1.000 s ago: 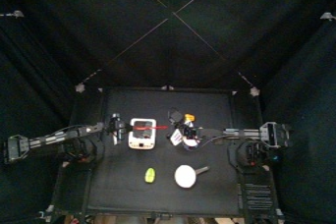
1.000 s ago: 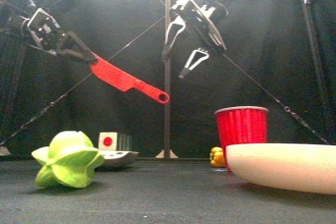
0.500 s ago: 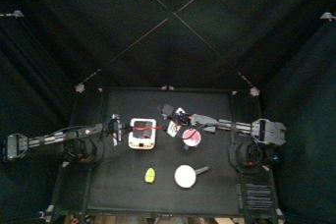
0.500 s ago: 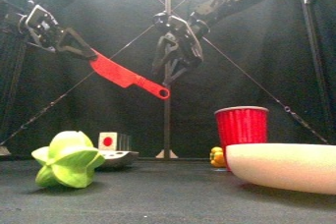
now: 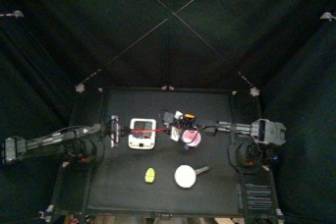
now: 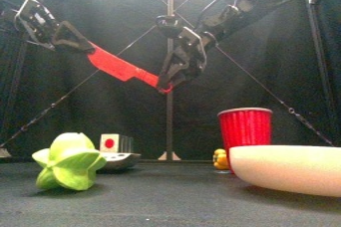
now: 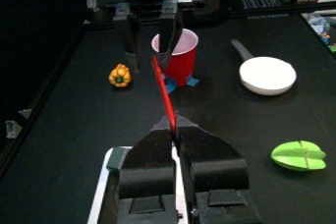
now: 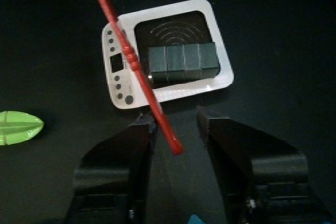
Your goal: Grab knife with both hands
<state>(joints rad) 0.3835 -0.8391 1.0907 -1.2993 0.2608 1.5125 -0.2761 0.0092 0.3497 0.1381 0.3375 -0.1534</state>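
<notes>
The red knife (image 6: pixel 127 67) hangs in the air above the table, slanting down to the right. My left gripper (image 6: pixel 78 44) is shut on its blade end; the left wrist view shows the jaws of the left gripper (image 7: pixel 175 135) clamped on the knife (image 7: pixel 163 90). My right gripper (image 6: pixel 173 72) straddles the handle end. In the right wrist view the knife (image 8: pixel 125 51) runs down between the jaws of the right gripper (image 8: pixel 171 125), which stand apart with a gap on each side. From above, the knife (image 5: pixel 155 127) spans between the two arms.
Below the knife lies a white device (image 8: pixel 168 56). A red cup (image 6: pixel 244 126) stands right of centre, with a small orange object (image 7: pixel 121 75) near it. A green toy (image 6: pixel 67 161) and a white ladle-like bowl (image 6: pixel 286 168) lie near the front edge.
My right gripper has swung left and down onto the knife's handle, and its jaws have narrowed. The left gripper has kept its grip and lifted the knife slightly.
</notes>
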